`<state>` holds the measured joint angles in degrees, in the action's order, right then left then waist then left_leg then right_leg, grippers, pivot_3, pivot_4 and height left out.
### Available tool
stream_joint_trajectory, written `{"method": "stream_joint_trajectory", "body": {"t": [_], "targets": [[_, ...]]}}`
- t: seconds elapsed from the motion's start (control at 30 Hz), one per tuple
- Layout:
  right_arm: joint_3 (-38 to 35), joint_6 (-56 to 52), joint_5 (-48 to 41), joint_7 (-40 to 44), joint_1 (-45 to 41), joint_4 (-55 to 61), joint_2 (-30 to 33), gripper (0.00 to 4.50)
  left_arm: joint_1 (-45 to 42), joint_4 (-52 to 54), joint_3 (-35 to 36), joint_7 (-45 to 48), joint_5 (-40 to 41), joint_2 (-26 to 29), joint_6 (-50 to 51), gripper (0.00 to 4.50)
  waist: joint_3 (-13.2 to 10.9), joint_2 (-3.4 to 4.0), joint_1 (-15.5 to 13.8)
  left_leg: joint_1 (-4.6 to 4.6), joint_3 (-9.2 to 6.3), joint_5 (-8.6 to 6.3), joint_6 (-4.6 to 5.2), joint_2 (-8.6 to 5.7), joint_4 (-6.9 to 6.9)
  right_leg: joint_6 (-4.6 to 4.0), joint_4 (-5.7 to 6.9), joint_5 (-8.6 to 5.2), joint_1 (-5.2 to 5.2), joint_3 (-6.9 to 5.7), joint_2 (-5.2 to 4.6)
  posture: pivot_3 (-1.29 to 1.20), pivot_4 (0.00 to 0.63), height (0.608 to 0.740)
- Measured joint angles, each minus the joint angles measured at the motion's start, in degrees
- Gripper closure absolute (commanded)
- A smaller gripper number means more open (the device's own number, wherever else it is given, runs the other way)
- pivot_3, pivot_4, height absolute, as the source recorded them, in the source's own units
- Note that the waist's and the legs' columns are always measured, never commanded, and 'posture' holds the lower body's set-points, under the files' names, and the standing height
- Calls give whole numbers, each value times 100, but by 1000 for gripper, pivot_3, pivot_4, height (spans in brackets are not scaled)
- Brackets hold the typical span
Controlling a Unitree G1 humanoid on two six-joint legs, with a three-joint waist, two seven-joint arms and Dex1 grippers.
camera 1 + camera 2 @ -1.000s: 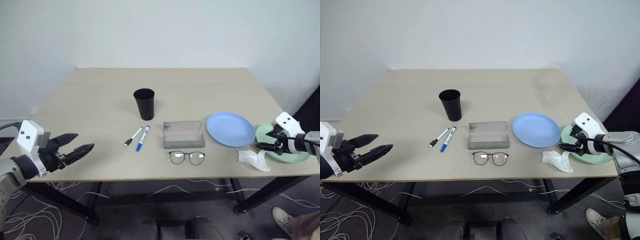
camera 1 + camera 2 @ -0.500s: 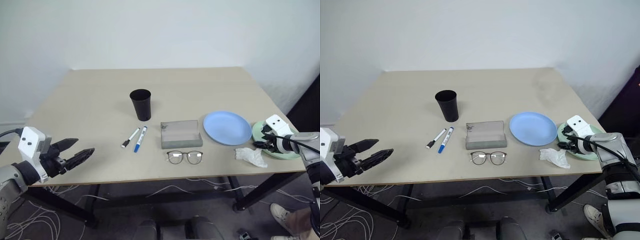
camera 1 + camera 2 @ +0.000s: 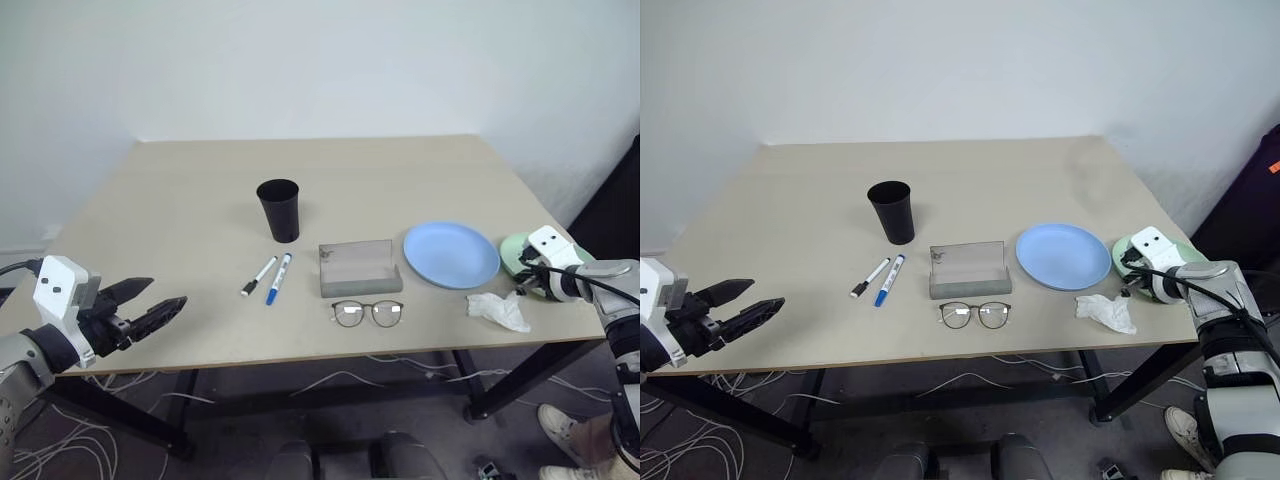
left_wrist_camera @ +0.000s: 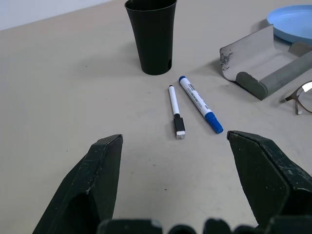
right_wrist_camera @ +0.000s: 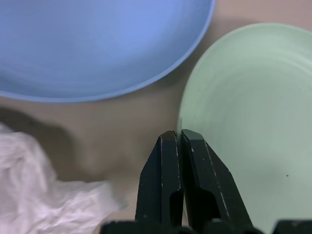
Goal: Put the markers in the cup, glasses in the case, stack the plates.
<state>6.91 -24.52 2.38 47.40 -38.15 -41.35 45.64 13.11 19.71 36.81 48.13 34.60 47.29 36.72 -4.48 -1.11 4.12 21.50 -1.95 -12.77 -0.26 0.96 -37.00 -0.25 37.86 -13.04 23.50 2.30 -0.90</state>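
Observation:
The black cup stands upright mid-table. In front of it lie the two markers, black-capped and blue-capped, side by side. The grey case sits open, with the glasses just in front of it. To the right lies the light blue plate, and beside that the mint green plate at the table's right edge. My right gripper is shut on the green plate's rim on the side facing the blue plate. My left gripper hangs open off the table's near left corner, pointing toward the markers.
A crumpled white tissue lies at the table's front edge, just left of my right gripper. A pale wall stands behind the table. Cables trail over the floor underneath.
My right gripper's fingers have closed from wide open onto the green plate's rim. The left gripper has kept still and open. The camera view has shifted a little.

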Motion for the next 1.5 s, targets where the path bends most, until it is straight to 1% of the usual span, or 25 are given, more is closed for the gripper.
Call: {"method": "stream_joint_trajectory", "body": {"t": [0.17,0.27,0.37,0.5,0.67,0.9,1.13,1.23,1.5], "targets": [[0,327,7,-105,-67,35,-23,4463,-22,-1,-5,-18,-2,0,-28,863,0,0,5,0,1,0,0,0,2,0,0,0,2,2,1,0,0,740],[-24,662,-21,-76,-57,372,-126,4463,-30,-4,-14,-23,-2,0,-30,863,0,1,34,-2,1,0,0,1,2,0,1,0,2,3,2,0,0,740],[-48,873,-199,219,62,1116,-247,4463,-54,-5,-33,-24,-2,0,-30,863,0,1,51,0,-3,0,0,3,4,1,0,0,2,0,3,0,0,740],[46,891,-493,912,461,2265,-323,4463,-71,-13,-40,-37,-2,1,-31,863,1,-1,16,3,-4,-2,3,2,5,2,-5,1,1,-1,1,0,0,740],[349,802,-571,1315,726,2854,-436,4463,-70,-10,-40,-73,1,1,-28,863,1,-1,-8,3,-5,-2,3,1,0,2,-4,1,-1,-2,-1,0,0,740],[513,879,-440,1389,741,2786,-491,4463,23,122,-27,-68,47,-37,-15,863,1,-2,-4,3,-4,-2,2,1,2,2,-4,1,2,-2,-1,0,0,740],[550,966,-289,1378,727,2630,-555,4463,193,261,12,287,330,-33,-14,863,1,-2,-3,2,-3,-2,2,2,2,2,-4,1,2,-2,-1,0,0,740],[574,981,-225,1353,711,2588,-592,4463,182,262,13,414,454,4,-15,863,1,-2,-5,2,-4,-2,2,2,1,2,-4,1,1,-3,-1,0,0,740],[674,1207,74,1221,604,2289,-606,4463,-27,261,7,498,464,78,-18,863,1,-2,-3,3,-3,-2,2,1,2,2,-4,1,2,-2,0,0,0,740]]}}
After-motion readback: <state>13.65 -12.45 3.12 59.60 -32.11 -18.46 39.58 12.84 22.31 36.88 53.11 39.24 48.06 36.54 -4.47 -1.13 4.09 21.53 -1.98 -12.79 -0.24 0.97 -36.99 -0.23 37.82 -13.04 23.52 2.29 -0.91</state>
